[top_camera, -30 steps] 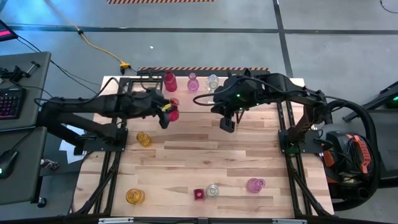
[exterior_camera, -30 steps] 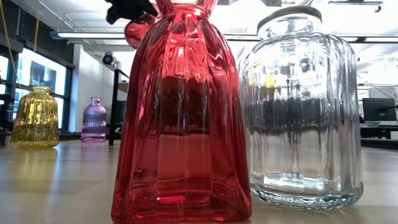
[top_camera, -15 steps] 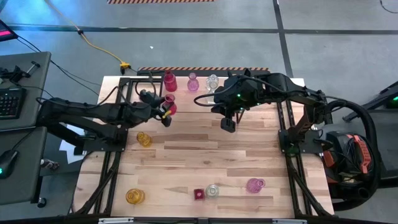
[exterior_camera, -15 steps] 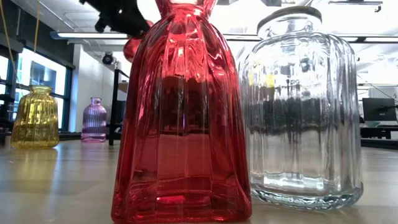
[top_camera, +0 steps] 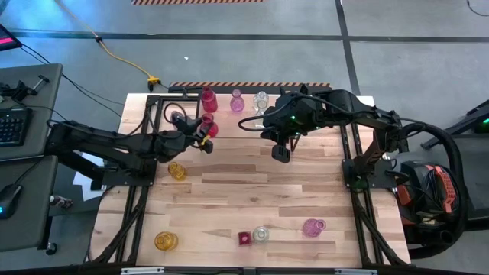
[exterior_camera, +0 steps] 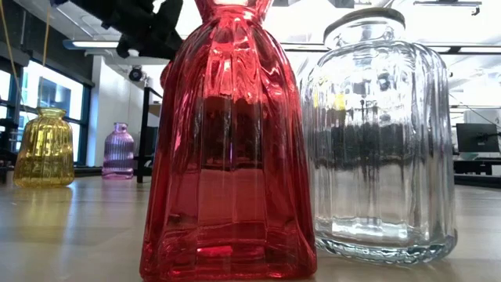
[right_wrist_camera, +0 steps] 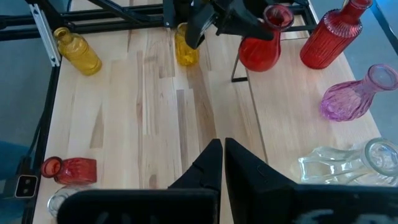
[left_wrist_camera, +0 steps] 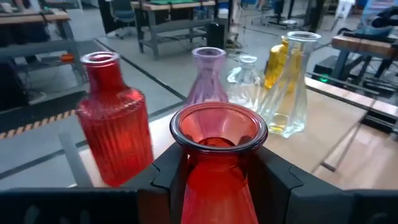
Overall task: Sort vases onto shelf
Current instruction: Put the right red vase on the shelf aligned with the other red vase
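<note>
Wooden worktop (top_camera: 229,191), near to far: four vases along the front edge, one yellow vase (top_camera: 176,170) mid-left, three on the shelf (top_camera: 252,107). Left gripper (top_camera: 205,131) holds a round red vase (top_camera: 208,127) by the neck, jaws clamped on it, now at the shelf's edge, farther back than before. Right gripper (top_camera: 281,153) hovers mid-worktop, jaws closed, unmoved.

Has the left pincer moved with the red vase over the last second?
Yes. In the high view the left pincer, shut on the red vase, has carried it toward the shelf's tall red bottle.
</note>
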`<state>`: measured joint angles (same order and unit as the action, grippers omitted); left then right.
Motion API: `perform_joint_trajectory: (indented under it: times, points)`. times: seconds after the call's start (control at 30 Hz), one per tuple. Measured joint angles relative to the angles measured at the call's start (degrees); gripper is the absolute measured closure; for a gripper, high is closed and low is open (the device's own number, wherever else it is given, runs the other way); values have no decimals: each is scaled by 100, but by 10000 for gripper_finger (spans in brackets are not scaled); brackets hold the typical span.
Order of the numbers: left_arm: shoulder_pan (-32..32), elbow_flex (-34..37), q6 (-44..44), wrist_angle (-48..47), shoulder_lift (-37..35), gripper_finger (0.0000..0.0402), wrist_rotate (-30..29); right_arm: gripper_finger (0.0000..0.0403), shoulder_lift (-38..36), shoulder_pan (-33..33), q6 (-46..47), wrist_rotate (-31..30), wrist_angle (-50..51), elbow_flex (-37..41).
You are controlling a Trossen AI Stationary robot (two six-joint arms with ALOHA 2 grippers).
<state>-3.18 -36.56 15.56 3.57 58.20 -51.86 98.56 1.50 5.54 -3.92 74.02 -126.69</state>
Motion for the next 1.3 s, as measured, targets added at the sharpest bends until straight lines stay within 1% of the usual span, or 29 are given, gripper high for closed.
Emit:
perform_joint_trajectory:
  times: [0.13,0.4,0.57,0.7,0.9,1.0,1.3]
  points:
    - [30,209,-239,393,7,282,-55,402,0,0,0,0,0,0]
    - [385,215,-375,355,4,281,-92,402,2,0,0,2,0,0]
    - [597,215,-367,407,13,281,155,402,2,0,-1,4,-2,0]
    - [748,215,-341,395,159,281,182,402,2,0,-2,4,-3,0]
    - [895,215,-37,511,400,281,186,402,4,0,0,4,-4,0]
    - [896,215,-214,709,486,281,273,402,4,0,-2,4,-7,0]
    - [1012,208,-218,726,561,258,286,402,7,0,-2,4,-7,0]
